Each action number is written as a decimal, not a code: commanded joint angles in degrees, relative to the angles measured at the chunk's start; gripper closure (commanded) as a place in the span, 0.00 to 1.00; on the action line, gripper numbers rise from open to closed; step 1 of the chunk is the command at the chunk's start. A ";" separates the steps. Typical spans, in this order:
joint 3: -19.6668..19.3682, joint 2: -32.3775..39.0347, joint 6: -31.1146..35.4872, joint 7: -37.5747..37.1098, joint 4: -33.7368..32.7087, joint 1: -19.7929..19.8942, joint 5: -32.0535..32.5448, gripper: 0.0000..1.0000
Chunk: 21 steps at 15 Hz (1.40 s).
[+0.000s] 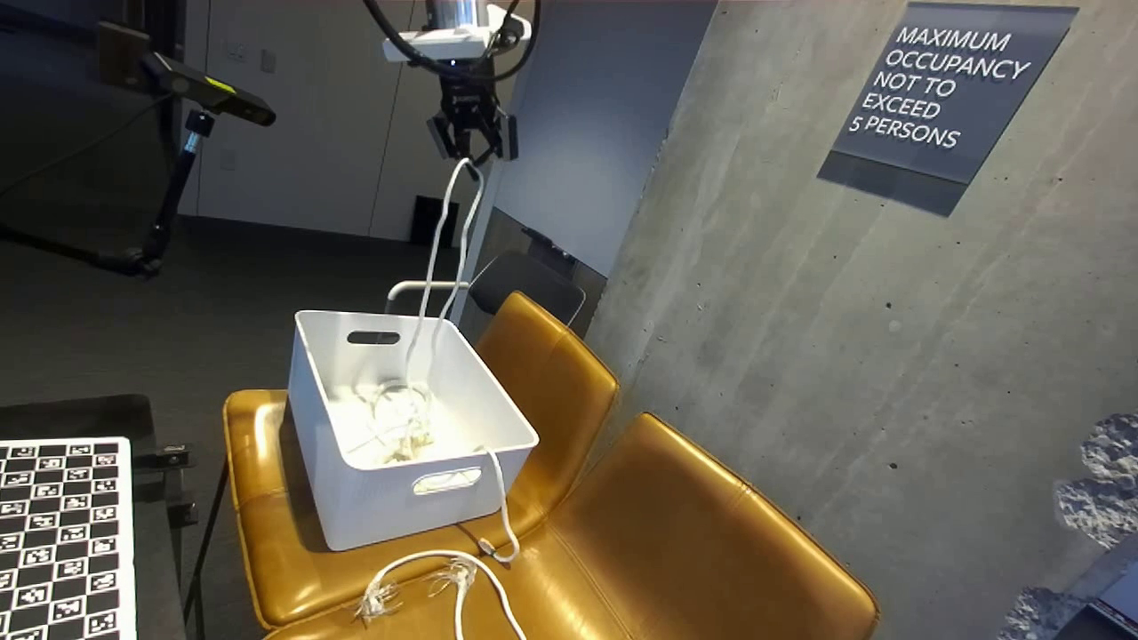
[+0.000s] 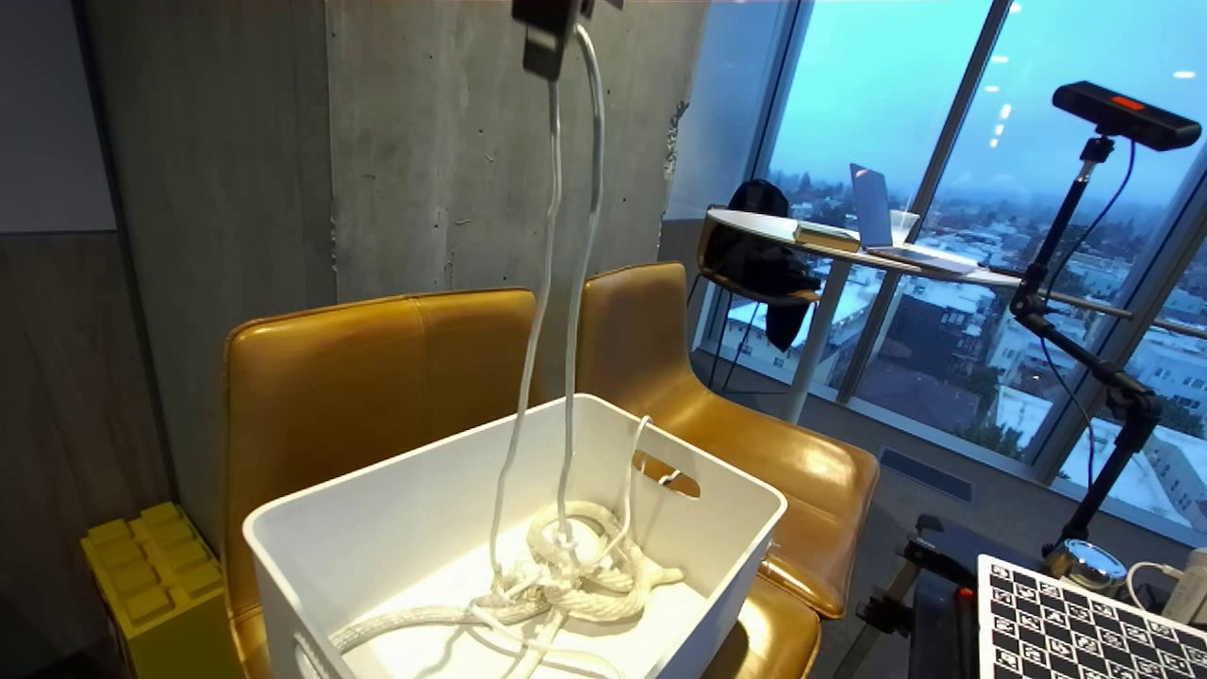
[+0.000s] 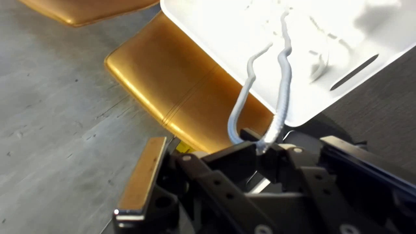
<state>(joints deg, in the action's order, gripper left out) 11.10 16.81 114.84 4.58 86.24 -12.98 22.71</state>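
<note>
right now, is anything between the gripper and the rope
Nothing visible: the gripper is closed on a bend in the rope. Below, the rope runs down in two lengths into the white bin, where they meet a tangle of cords.

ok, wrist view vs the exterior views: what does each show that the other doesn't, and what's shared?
Only the wrist view: the tool near enough to make out holes in its finger linkages.

Only the exterior views: the checkered board, in both; in an exterior view, the occupancy sign and frayed cord ends; in an exterior view, the laptop.

Shared: the white rope looping from the tool down into the white bin, tan chair, concrete wall.
</note>
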 commanded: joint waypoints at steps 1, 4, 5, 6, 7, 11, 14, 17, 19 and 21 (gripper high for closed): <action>-0.88 -4.48 6.94 -0.40 14.43 2.07 -5.78 1.00; -1.89 -5.34 16.93 1.10 24.81 4.21 -8.06 1.00; -2.46 -5.32 21.09 1.51 27.84 4.81 -7.41 1.00; -3.04 -5.03 24.48 1.56 30.11 5.22 -6.50 1.00; -3.52 -4.85 27.50 2.19 32.36 5.69 -6.11 1.00; -4.83 -6.12 36.81 3.81 41.22 6.49 -5.11 0.68; -5.22 -7.85 40.69 7.74 44.89 7.90 -6.03 0.46; -6.33 -8.49 41.08 14.96 44.36 10.86 -7.00 0.25; -7.35 -7.20 40.96 20.32 42.23 13.31 -8.02 0.10; -8.04 -5.39 40.73 25.78 40.10 15.97 -10.15 0.00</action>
<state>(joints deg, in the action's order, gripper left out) 3.89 9.61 155.05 22.20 128.90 -0.14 15.96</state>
